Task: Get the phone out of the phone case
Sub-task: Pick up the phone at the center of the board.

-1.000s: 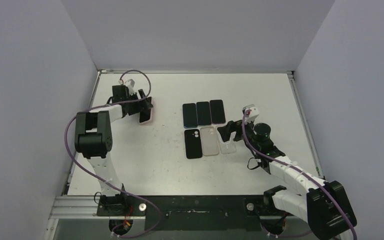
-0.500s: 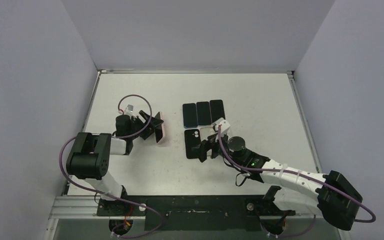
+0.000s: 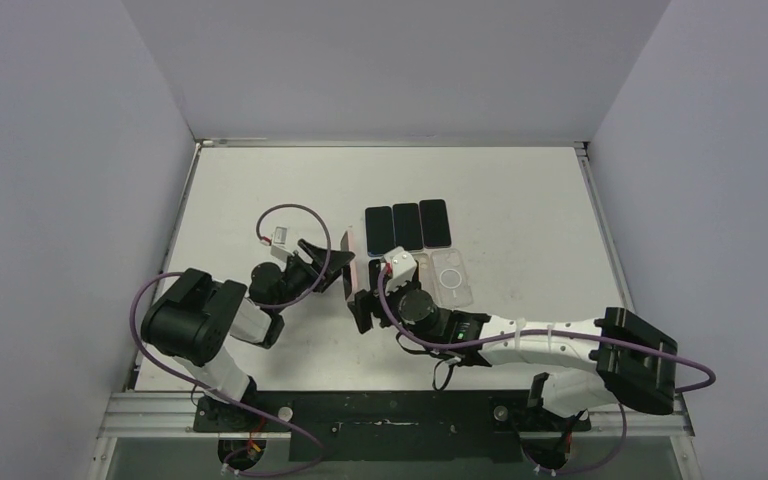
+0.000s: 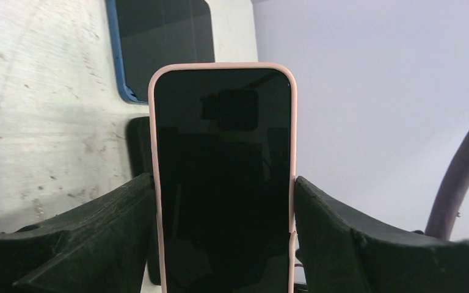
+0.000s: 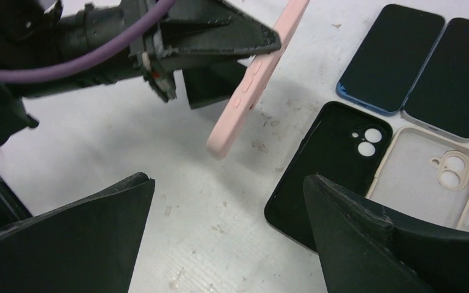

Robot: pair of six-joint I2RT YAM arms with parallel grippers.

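Phone [image 4: 223, 134], a black glass slab seated in a rounded pink phone case [image 4: 220, 66], stands upright in the left wrist view with its screen toward the camera. The left gripper [image 4: 223, 180] pinches it across its long edges, one black finger [image 4: 98, 238] pressed against each side of the case. Behind it on the left is the white table [image 4: 36, 122], with a blue-edged bare phone [image 4: 165, 43] lying flat further off. On the right is open grey wall [image 4: 372, 91].

From the top camera, the held phone sits near the table's middle. It is just left of a row of three bare phones [image 3: 406, 226] and close to the right gripper [image 3: 363, 305], whose jaws are spread wide and hold nothing. A clear case with a ring [image 3: 452, 278] lies to the right of that arm's wrist. Bare tabletop stretches left and far, up to the walls, while both arms crowd the near side.

In the right wrist view the case shows edge-on and tilted. Its lower end is well above the table. It sits ahead of the gap between the right gripper's spread fingers [image 5: 67, 244] and touches neither. A black case with a camera cutout [image 5: 330, 165] and a beige case [image 5: 427, 177] lie flat just to its right, with bare phones beyond.
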